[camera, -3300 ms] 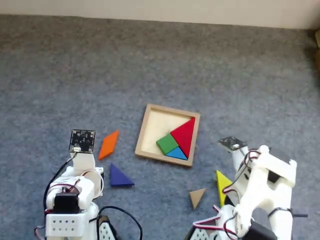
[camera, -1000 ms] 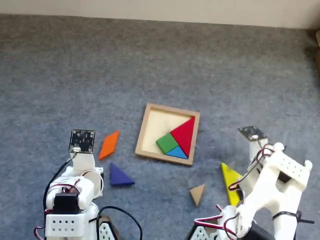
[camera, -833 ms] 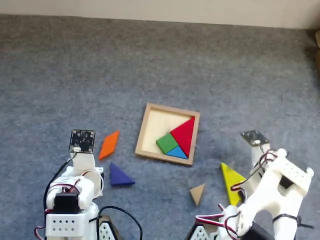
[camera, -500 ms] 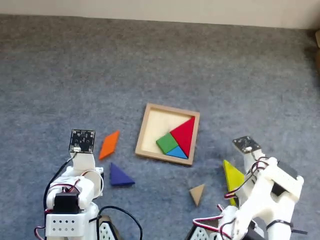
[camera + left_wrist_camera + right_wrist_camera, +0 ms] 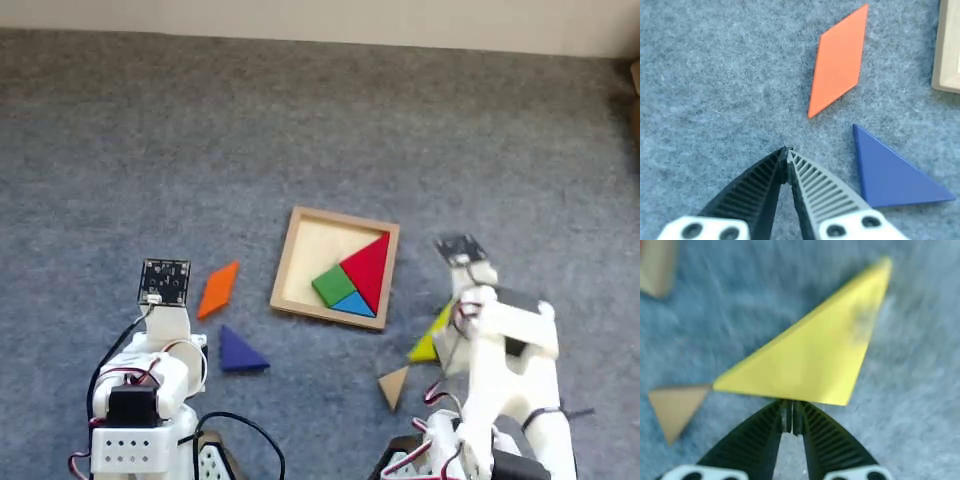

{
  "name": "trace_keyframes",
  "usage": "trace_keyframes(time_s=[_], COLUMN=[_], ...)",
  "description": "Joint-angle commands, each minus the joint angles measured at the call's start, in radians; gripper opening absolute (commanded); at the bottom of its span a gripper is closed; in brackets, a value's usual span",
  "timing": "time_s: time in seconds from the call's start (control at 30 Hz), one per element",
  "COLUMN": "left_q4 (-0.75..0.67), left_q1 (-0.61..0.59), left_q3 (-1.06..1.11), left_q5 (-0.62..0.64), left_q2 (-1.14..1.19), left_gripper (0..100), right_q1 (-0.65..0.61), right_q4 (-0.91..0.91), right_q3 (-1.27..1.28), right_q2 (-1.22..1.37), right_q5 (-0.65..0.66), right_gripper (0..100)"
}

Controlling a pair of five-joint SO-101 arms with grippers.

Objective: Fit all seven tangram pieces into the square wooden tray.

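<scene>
Tabletop seen from above: a square wooden tray (image 5: 300, 262) holds a red triangle (image 5: 368, 268), a green square (image 5: 333, 286) and a light-blue triangle (image 5: 352, 303). An orange parallelogram (image 5: 217, 289), dark blue triangle (image 5: 238, 353), small tan triangle (image 5: 394, 386) and yellow triangle (image 5: 430, 335) lie outside it.

Left wrist view: the left gripper (image 5: 786, 155) has its fingers pressed together, near the orange parallelogram.

Right wrist view: the right gripper (image 5: 791, 412) has its fingers together, with the tips touching the yellow triangle's edge.

A grey felt surface (image 5: 200, 130) meets a pale strip (image 5: 300, 20) at its far edge.

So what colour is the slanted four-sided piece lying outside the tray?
The parallelogram is orange, clearest in the left wrist view.
</scene>
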Motion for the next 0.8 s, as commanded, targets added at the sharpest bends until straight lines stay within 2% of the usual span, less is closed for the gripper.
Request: trace_keyframes(time_s=[0.0,0.3,0.37,0.53,0.77], left_q4=[0.003,0.003,0.003,0.003,0.003], left_q1=[-0.013,-0.013,-0.013,-0.013,-0.013], left_q3=[0.019,0.019,0.019,0.019,0.019], left_q5=[0.008,0.008,0.008,0.008,0.008], left_q2=[-0.042,-0.042,-0.042,-0.042,-0.042], left_gripper=[1,1,1,1,1], right_q1=[-0.085,-0.160,-0.159,-0.157,-0.159], right_q4=[-0.012,-0.004,0.065,0.231,0.237], right_q3=[-0.128,-0.252,-0.263,-0.288,-0.171], right_q2=[-0.015,-0.015,-0.016,-0.012,-0.007], right_q5=[-0.095,-0.170,-0.184,-0.181,-0.086], right_gripper=[2.1,2.1,2.1,2.1,2.1])
